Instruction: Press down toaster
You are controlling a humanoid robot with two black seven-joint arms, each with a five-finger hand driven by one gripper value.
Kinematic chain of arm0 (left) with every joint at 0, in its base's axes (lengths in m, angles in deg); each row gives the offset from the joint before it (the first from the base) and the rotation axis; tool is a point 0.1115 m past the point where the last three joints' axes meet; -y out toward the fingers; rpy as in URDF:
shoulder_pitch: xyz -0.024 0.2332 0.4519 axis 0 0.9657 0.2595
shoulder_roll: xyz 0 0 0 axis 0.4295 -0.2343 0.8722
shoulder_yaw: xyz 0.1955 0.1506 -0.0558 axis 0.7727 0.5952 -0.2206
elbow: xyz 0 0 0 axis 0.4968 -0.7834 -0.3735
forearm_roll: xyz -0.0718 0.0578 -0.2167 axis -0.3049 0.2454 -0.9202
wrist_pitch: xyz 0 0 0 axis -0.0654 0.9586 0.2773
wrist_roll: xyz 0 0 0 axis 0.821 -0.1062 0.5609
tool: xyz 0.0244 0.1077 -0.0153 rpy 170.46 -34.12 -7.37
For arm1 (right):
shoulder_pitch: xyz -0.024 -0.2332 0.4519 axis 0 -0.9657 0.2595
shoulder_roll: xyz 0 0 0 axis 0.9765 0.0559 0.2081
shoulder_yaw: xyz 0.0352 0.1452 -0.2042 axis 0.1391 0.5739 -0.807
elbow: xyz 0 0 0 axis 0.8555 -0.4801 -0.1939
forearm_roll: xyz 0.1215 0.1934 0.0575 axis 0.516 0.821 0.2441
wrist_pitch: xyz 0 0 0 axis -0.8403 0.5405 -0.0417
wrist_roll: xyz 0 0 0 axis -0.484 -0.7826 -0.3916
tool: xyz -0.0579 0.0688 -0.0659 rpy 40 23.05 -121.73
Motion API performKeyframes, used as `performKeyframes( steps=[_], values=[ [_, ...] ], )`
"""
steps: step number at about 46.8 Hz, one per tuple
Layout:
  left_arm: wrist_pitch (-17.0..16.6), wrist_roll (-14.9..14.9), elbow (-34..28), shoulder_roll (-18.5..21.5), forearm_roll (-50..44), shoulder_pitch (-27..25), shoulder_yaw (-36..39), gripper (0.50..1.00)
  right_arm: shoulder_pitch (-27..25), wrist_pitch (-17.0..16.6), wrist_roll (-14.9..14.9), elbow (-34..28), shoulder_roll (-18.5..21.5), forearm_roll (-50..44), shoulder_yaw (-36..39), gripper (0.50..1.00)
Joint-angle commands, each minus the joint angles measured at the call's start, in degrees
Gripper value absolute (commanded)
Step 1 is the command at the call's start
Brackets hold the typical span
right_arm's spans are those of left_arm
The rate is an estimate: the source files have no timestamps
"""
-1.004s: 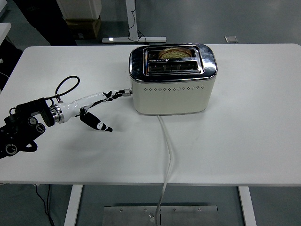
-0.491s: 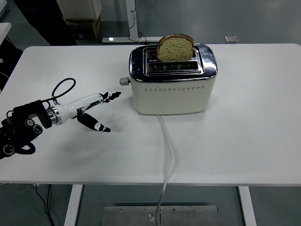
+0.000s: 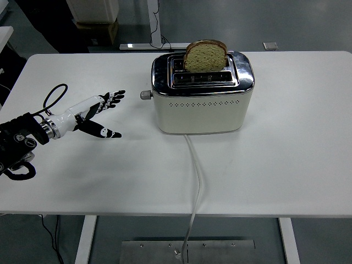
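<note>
A cream and chrome toaster (image 3: 201,102) stands on the white table (image 3: 275,165) at centre back. A slice of bread (image 3: 205,55) stands high out of its rear slot. Its lever (image 3: 145,94) sits up on the left end. My left hand (image 3: 99,113) is open, fingers spread, over the table left of the toaster and apart from the lever. The right arm is out of view.
The toaster's white cord (image 3: 195,181) runs from its front over the table's near edge. A black cable loop (image 3: 52,96) sits on my left forearm. Desk legs and boxes stand on the floor behind the table.
My left hand was at the lever with the bread down in the slot. The bread has popped up, the lever is up, and the hand has drawn back to the left.
</note>
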Motion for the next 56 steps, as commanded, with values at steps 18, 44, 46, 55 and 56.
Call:
performKeyframes(
  steps=[18,44,46,55,56],
  values=[
    [0.0,-0.2,2.8,0.0,-18.1,0.1,-0.1,1.000,0.0,0.0,0.0,0.0,0.0,0.0,0.0,0.998],
    [-3.2,-0.4,6.9,-1.9,-40.4,-0.3,-2.7,1.000,0.0,0.0,0.0,0.0,0.0,0.0,0.0,1.000],
    [-3.2,-0.4,6.9,-2.1,-41.2,-0.3,-2.9,1.000,0.0,0.0,0.0,0.0,0.0,0.0,0.0,0.998],
    [-3.0,-0.5,9.1,-4.1,-42.5,-0.4,-6.2,1.000,0.0,0.0,0.0,0.0,0.0,0.0,0.0,1.000],
    [-2.9,-0.5,9.7,-4.4,-42.8,-0.4,-6.8,1.000,0.0,0.0,0.0,0.0,0.0,0.0,0.0,1.000]
  ],
)
